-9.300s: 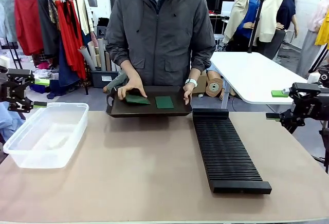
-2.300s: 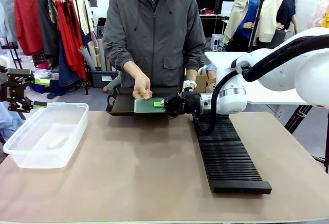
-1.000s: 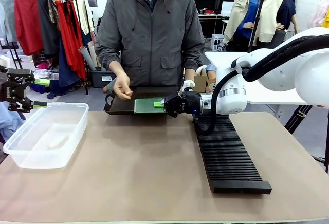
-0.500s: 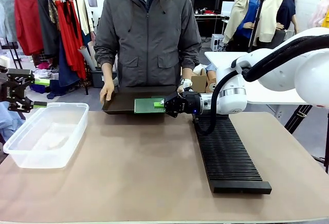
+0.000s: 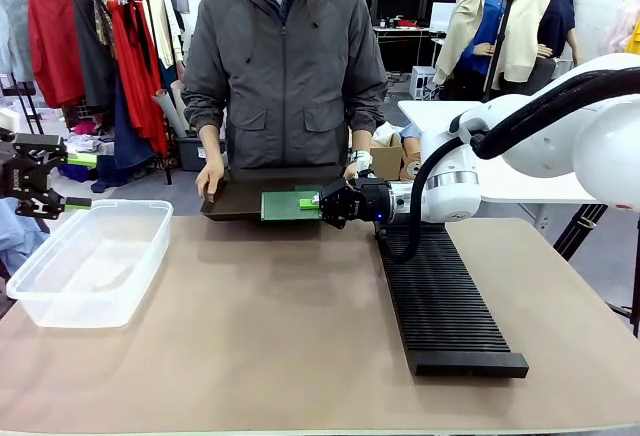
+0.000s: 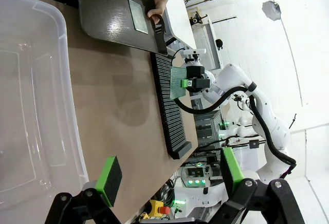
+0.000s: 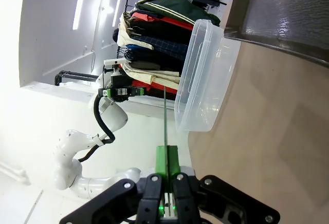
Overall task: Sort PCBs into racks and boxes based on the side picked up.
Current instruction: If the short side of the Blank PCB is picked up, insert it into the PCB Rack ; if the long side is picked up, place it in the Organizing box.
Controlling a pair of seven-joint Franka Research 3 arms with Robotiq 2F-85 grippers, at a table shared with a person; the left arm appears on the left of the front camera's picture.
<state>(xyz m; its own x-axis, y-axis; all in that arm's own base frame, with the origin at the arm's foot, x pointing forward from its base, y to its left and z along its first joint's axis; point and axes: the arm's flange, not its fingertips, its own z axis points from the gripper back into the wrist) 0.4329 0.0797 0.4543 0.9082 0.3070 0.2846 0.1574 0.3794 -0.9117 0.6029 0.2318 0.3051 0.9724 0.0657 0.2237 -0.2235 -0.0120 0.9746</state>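
Observation:
My right gripper (image 5: 316,201) is shut on the edge of a pale green PCB (image 5: 289,205), held at the near edge of a dark flat tray (image 5: 236,198). In the right wrist view the PCB (image 7: 164,115) shows edge-on as a thin line between the shut fingers (image 7: 167,158). A person holds the tray by both ends; another PCB (image 6: 138,16) lies on it. The black ribbed rack (image 5: 441,294) lies on the table's right. The clear box (image 5: 88,262) stands on the left. My left gripper (image 5: 70,201) hangs open beside the box, its green pads (image 6: 109,173) wide apart.
The person stands at the far side, with hands on the tray's left end (image 5: 210,175) and right end (image 5: 355,164). A clothes rail (image 5: 100,46) and a white table (image 5: 500,146) stand behind. Bare brown tabletop (image 5: 270,326) lies between box and rack.
The person's hand has left the tray's top and taken hold of its left end; the tray has shifted slightly. The left gripper stays where it was; the right has moved across and down to the tray and closed on the PCB.

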